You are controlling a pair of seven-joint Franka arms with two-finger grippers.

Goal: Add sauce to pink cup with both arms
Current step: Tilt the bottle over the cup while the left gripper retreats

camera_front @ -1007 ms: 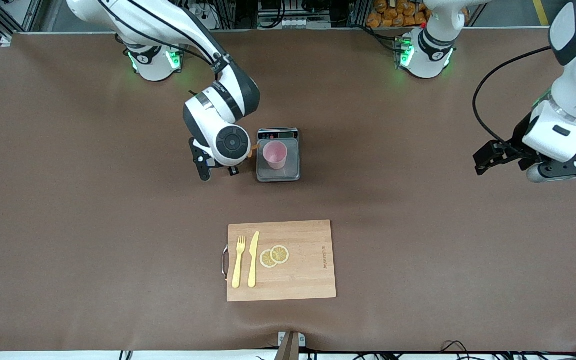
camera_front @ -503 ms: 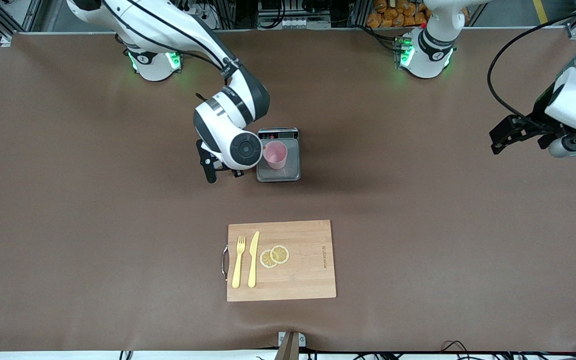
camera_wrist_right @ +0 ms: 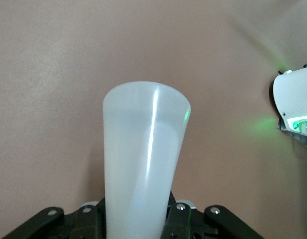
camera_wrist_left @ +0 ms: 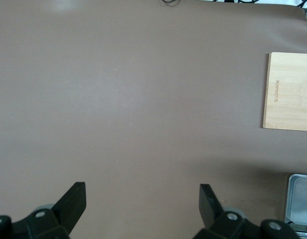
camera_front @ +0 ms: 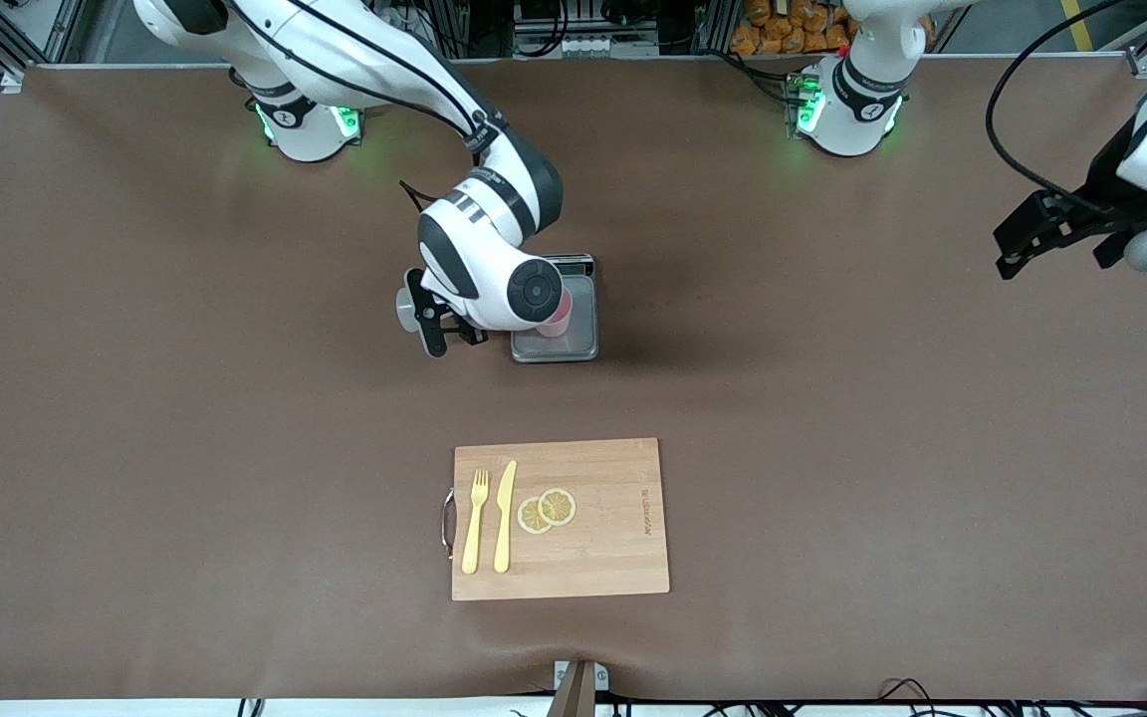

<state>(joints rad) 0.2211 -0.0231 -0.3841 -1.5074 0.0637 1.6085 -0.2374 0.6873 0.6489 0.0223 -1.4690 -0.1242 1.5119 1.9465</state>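
Observation:
The sauce bottle, translucent and whitish, sits between the fingers of my right gripper, which is shut on it; its cap and nozzle are out of sight. In the front view the right arm's wrist hangs over the pink cup, so only a pink sliver of it shows on the grey scale. My left gripper hangs open and empty high over the left arm's end of the table, and its fingers stand wide apart with bare mat between them.
A wooden cutting board lies nearer the front camera than the scale and carries a yellow fork, a yellow knife and two lemon slices. The left wrist view shows the board's edge and the scale's corner.
The right arm has turned the bottle a little beside the scale, and its wrist now covers the cup. The left arm has drawn back toward the robots' edge of the table, still open.

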